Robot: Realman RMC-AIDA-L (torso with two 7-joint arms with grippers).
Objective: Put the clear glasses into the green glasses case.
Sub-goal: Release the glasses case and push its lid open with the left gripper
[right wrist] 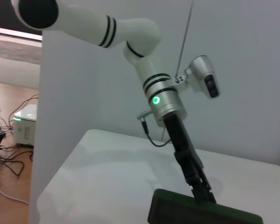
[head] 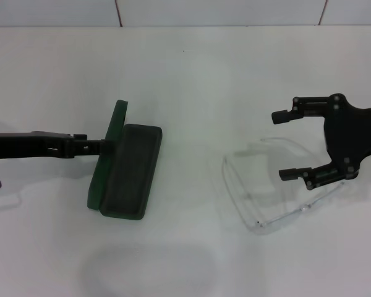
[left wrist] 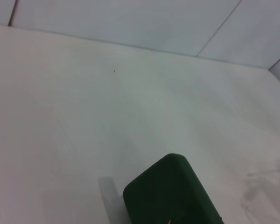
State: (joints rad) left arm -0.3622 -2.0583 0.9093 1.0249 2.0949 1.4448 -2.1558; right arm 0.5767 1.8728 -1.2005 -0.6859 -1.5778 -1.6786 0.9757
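Observation:
The green glasses case (head: 128, 173) lies open left of centre on the white table, its lid (head: 111, 145) standing up on the left side. My left gripper (head: 102, 146) reaches in from the left and is shut on that lid's edge. The same grip shows in the right wrist view, where the left gripper (right wrist: 203, 190) meets the case (right wrist: 196, 212). A corner of the case (left wrist: 170, 191) shows at the bottom of the left wrist view. The clear glasses (head: 238, 192) lie on the table at the right, arms pointing right. My right gripper (head: 278, 145) is open over their arms, one finger (head: 285, 114) beyond and one (head: 295, 174) nearer.
The white table (head: 191, 74) ends at a tiled wall along the back. In the right wrist view past the table is a floor with cables and a small white box (right wrist: 25, 123).

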